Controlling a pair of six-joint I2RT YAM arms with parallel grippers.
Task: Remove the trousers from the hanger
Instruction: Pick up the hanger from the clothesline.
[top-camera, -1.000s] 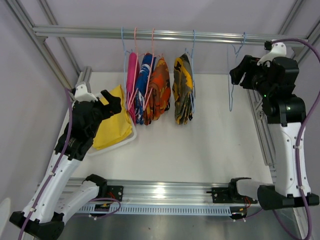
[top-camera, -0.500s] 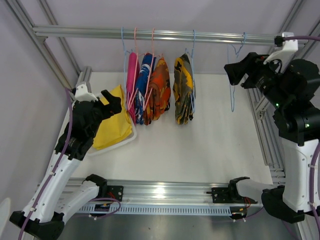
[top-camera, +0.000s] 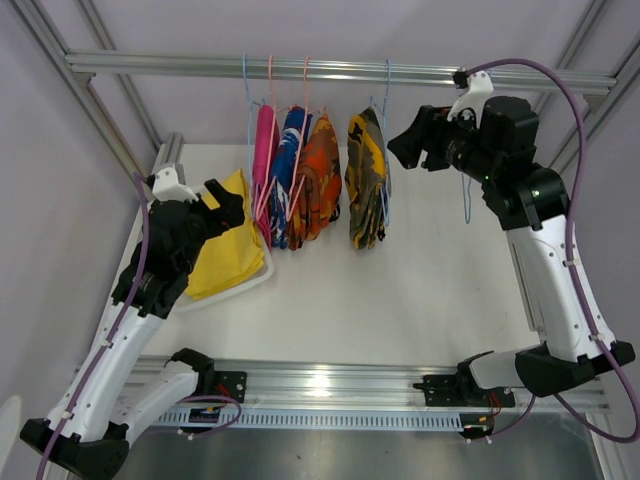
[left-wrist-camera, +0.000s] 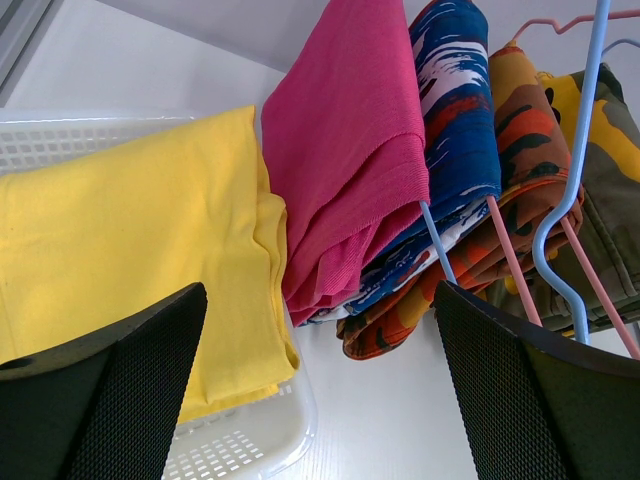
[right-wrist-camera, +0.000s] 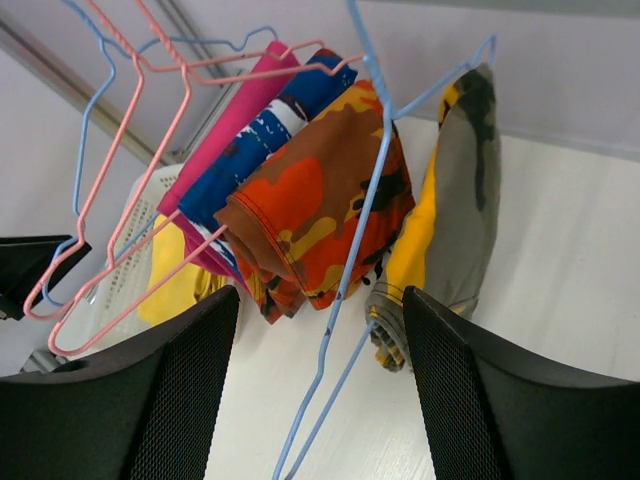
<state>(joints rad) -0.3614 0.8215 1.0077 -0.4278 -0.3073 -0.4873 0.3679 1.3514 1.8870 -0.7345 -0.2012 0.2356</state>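
Left gripper at mid-height, jaws apart (wide); right gripper held high, pointed leftward, jaws apart

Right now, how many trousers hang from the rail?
4, left to right: pink pair, blue-and-white pair, orange camouflage pair, yellow-and-dark camouflage pair. Others could hide between.

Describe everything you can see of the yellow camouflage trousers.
The yellow camouflage trousers are soft cloth, yellow with dark grey-green and black patches. They hang folded over a blue wire hanger on the rail, drooping limply, rightmost of the hung pairs and apart from the orange camouflage pair. Only the hanger appears to touch them.
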